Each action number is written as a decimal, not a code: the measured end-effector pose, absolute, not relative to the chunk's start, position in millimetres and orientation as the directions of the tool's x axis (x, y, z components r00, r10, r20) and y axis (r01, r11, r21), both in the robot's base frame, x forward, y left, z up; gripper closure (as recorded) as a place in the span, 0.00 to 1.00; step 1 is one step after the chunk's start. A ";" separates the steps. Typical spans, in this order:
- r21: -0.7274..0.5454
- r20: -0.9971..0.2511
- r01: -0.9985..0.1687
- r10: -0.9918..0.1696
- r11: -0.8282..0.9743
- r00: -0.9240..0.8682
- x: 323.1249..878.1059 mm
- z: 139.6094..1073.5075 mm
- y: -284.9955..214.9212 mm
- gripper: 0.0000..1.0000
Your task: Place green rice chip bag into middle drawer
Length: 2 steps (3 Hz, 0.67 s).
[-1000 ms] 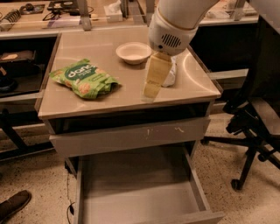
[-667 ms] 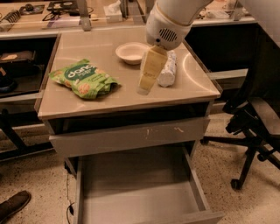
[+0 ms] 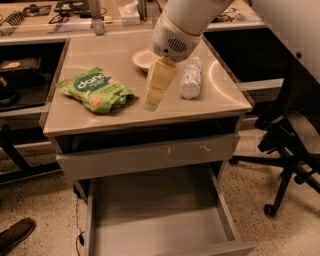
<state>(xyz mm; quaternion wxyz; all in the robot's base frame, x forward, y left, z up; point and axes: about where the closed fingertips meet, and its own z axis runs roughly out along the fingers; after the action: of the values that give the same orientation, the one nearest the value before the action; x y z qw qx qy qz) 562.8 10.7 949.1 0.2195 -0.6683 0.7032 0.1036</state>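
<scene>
Cream gripper (image 3: 152, 101) hangs above tabletop (image 3: 212, 97); middle drawer (image 3: 155, 222) cropped

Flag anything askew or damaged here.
The white bottle lies on its side on the tabletop, next to the gripper, which hangs beside the green rice chip bag. The closed drawer front above the open middle drawer bears whitish scratches.

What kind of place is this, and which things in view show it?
Probably an office or lab workroom: a wheeled office chair, a bench with a tissue box behind, and a drawer cabinet. The gripper hangs over the cabinet top, near the green rice chip bag.
</scene>
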 end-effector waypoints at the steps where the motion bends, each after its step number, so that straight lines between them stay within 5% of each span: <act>1: -0.123 -0.457 -0.990 -0.889 0.064 0.000 581.6 933.5 43.2 0.00; 2: -0.086 -0.438 -0.996 -0.899 0.024 0.016 610.9 921.9 89.1 0.00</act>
<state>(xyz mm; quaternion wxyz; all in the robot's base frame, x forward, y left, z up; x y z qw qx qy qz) 610.9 89.1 921.9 0.1907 -0.6868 0.6897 0.1277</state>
